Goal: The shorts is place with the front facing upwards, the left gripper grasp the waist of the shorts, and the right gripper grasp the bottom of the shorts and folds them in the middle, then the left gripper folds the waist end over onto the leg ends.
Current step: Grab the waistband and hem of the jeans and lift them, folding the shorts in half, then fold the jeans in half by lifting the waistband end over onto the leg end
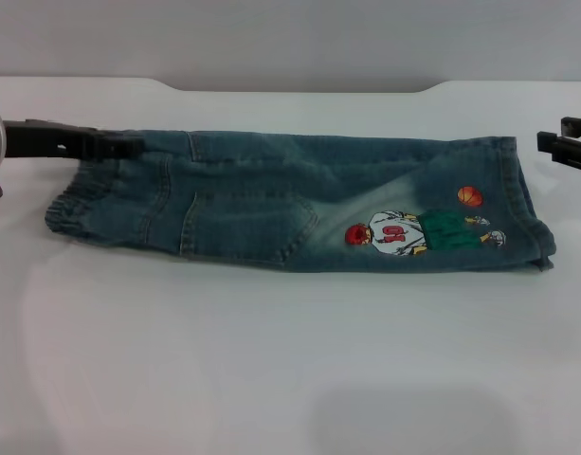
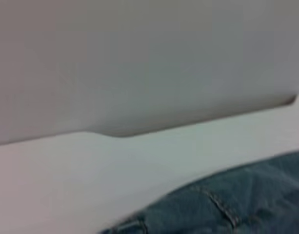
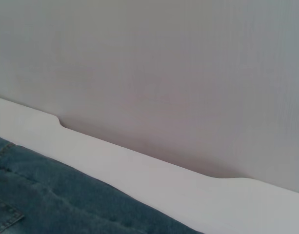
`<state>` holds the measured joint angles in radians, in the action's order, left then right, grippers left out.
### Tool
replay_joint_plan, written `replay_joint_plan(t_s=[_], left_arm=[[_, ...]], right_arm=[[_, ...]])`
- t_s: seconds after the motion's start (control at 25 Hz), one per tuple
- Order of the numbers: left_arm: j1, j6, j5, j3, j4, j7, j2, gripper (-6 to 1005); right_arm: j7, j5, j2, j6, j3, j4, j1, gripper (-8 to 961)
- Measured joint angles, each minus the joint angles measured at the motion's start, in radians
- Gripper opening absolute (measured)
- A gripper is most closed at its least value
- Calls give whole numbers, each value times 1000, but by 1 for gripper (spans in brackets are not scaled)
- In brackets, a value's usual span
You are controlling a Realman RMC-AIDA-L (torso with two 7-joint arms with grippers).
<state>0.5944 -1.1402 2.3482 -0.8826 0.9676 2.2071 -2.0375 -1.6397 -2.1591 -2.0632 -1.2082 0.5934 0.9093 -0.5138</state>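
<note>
On the white worktop (image 1: 271,360) I see the shorts (image 1: 299,204) already folded lengthwise; my left gripper (image 1: 108,144) is open at the waist end (image 1: 77,213). Right gripper (image 1: 567,147) sits off the leg ends (image 1: 522,204), holding nothing, part open. Next: carry waist over onto legs.

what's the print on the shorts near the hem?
A cartoon basketball player print in red, white and green, with an orange ball, on blue-green denim shorts. Head view shows it best.
</note>
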Motion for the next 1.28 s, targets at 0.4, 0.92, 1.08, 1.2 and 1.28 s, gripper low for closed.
replay_joint_plan(t_s=[0.4, 0.92, 1.08, 1.2, 1.28], left_arm=[[19, -15, 124, 7, 27, 60, 10, 817], [23, -230, 263, -1, 114, 66, 68, 817], [22, -217, 316, -1, 108, 71, 46, 818], [20, -197, 362, -1, 105, 72, 21, 817], [20, -189, 379, -1, 103, 68, 9, 816]], right_arm=[[12, 5, 0, -1, -4, -2, 5, 414], [67, 50, -1, 1, -4, -31, 18, 415], [68, 52, 0, 1, -2, -31, 18, 415], [68, 55, 0, 1, -6, -31, 18, 415], [67, 55, 0, 1, -5, -31, 18, 415]])
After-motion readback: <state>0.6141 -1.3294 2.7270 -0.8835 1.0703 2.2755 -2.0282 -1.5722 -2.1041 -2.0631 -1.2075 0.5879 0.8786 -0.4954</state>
